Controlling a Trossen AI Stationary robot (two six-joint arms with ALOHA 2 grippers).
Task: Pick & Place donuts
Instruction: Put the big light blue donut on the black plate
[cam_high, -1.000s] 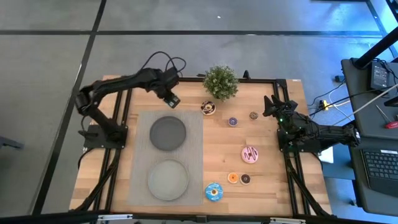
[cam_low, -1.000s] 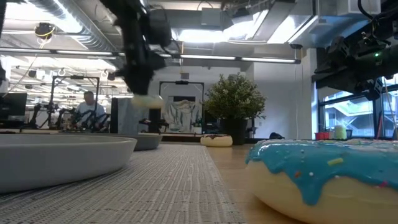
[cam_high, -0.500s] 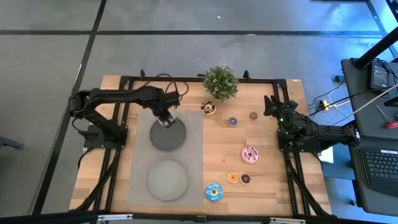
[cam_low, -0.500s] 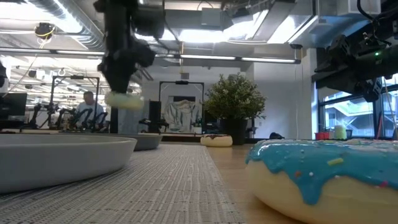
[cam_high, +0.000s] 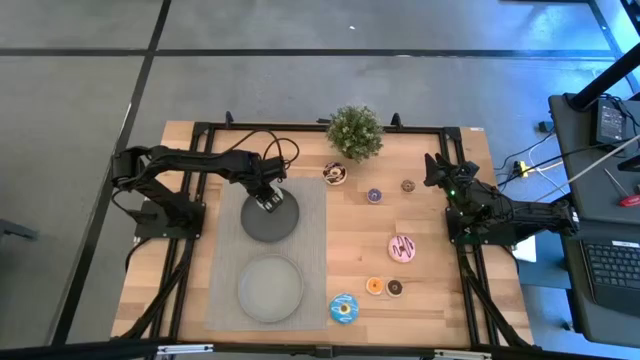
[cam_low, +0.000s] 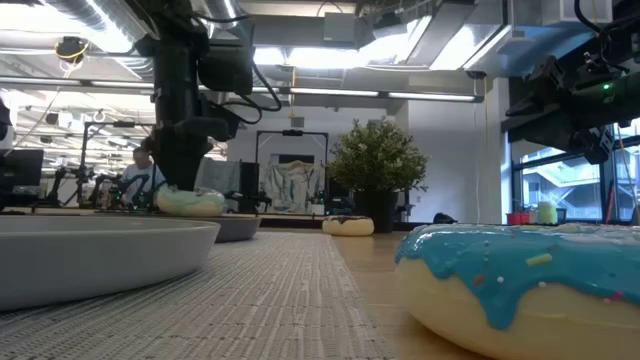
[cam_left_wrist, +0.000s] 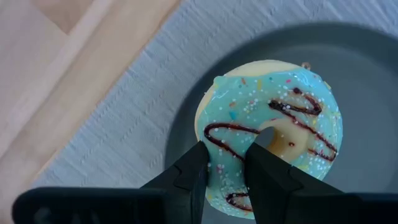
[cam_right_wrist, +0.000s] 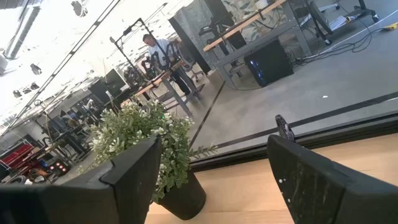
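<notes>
one green donut (cam_left_wrist: 270, 134) with chocolate squiggles pinched by its rim in the left gripper (cam_left_wrist: 225, 163), low over the far grey plate (cam_high: 270, 214) on the grey mat (cam_high: 313, 240). seven more donuts loose on the wooden table (cam_high: 440, 300): chocolate-white (cam_high: 335, 173) beside the potted plant (cam_high: 355, 131), purple (cam_high: 374, 196), two dark brown (cam_high: 408, 185), pink-striped (cam_high: 402, 247), orange (cam_high: 374, 286), blue (cam_high: 344, 308). near plate (cam_high: 270, 287) bare. right gripper (cam_right_wrist: 211, 168) spread wide, parked at the table's right edge.

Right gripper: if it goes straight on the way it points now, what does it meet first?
Probably the potted plant. The open right gripper points across bare wood toward it, and nothing shows between them, though depth is unclear.
</notes>
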